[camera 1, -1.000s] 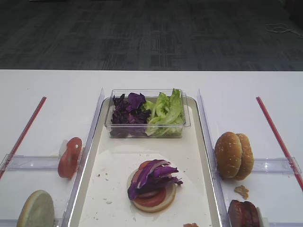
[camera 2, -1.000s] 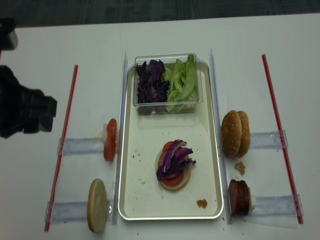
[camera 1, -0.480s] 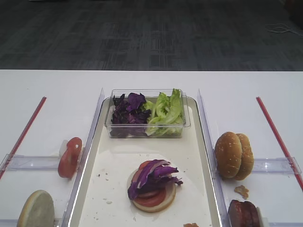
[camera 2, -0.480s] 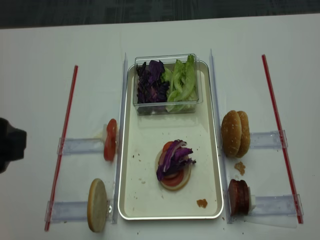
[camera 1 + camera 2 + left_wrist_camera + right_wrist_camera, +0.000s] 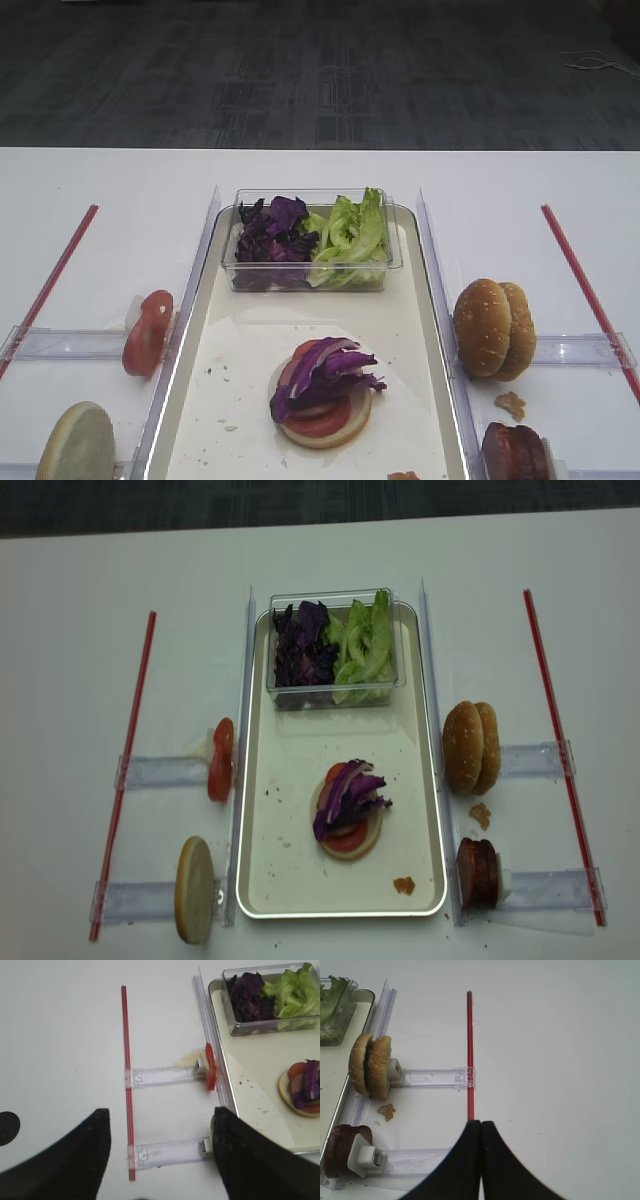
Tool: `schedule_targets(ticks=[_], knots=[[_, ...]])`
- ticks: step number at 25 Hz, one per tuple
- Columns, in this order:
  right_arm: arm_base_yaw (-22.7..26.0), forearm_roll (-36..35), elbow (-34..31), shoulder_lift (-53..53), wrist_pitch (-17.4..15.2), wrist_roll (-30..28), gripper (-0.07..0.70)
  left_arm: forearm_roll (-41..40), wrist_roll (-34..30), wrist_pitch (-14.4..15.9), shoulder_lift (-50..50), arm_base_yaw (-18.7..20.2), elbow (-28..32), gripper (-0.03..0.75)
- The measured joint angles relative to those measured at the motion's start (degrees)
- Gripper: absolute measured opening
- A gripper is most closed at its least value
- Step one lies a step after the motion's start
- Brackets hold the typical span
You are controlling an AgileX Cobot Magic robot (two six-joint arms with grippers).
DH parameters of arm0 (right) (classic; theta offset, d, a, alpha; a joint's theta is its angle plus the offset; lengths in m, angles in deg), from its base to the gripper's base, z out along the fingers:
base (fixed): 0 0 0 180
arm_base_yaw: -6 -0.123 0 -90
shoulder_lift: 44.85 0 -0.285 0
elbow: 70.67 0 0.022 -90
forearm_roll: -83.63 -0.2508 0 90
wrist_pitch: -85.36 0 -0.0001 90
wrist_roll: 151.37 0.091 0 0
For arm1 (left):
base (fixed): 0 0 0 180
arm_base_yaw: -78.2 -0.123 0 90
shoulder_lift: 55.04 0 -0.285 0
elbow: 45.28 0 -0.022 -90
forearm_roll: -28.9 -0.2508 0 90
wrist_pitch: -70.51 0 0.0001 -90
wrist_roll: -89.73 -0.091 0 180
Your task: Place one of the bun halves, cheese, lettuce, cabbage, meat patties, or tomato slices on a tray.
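The cream tray holds a stack: a bun half, a tomato slice and purple cabbage on top, also seen as the cabbage. Two bun halves stand on edge right of the tray, with meat patties nearer the front. Left of the tray are a tomato slice and another bun half. My left gripper hangs open and empty over the table left of the tray. My right gripper is shut and empty, right of the buns. No cheese shows.
A clear box at the tray's far end holds loose cabbage and lettuce. Clear plastic holders and red strips lie on both sides. Crumbs lie on the tray and beside the patties.
The dark left arm at the left edge of the overhead view has drawn back out of that view. The food has not moved.
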State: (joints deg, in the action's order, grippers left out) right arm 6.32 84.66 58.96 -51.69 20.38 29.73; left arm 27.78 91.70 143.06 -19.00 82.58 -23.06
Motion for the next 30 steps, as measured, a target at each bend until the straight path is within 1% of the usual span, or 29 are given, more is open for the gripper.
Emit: schedule_targets(ticks=[7, 10, 12, 23, 26, 30], knots=[[0.0, 0.0, 0.0, 0.0, 0.0, -0.3, 0.013, 0.0, 0.0, 0.5, -8.2, 0.0, 0.0, 0.416], [0.0, 0.0, 0.0, 0.0, 0.0, -0.3, 0.013, 0.0, 0.0, 0.7, -11.2, 0.0, 1.1, 0.416], [0.0, 0.0, 0.0, 0.0, 0.0, -0.3, 0.013, 0.0, 0.0, 0.7, -13.4, 0.0, 2.9, 0.416], [0.0, 0.0, 0.0, 0.0, 0.0, -0.3, 0.013, 0.0, 0.0, 0.9, -24.9, 0.0, 18.4, 0.416], [0.0, 0.0, 0.0, 0.0, 0.0, -0.3, 0.013, 0.0, -0.1, 0.9, -28.3, 0.0, 20.6, 0.416], [0.0, 0.0, 0.0, 0.0, 0.0, -0.3, 0.013, 0.0, -0.1, 0.5, -29.2, 0.0, 22.5, 0.416]])
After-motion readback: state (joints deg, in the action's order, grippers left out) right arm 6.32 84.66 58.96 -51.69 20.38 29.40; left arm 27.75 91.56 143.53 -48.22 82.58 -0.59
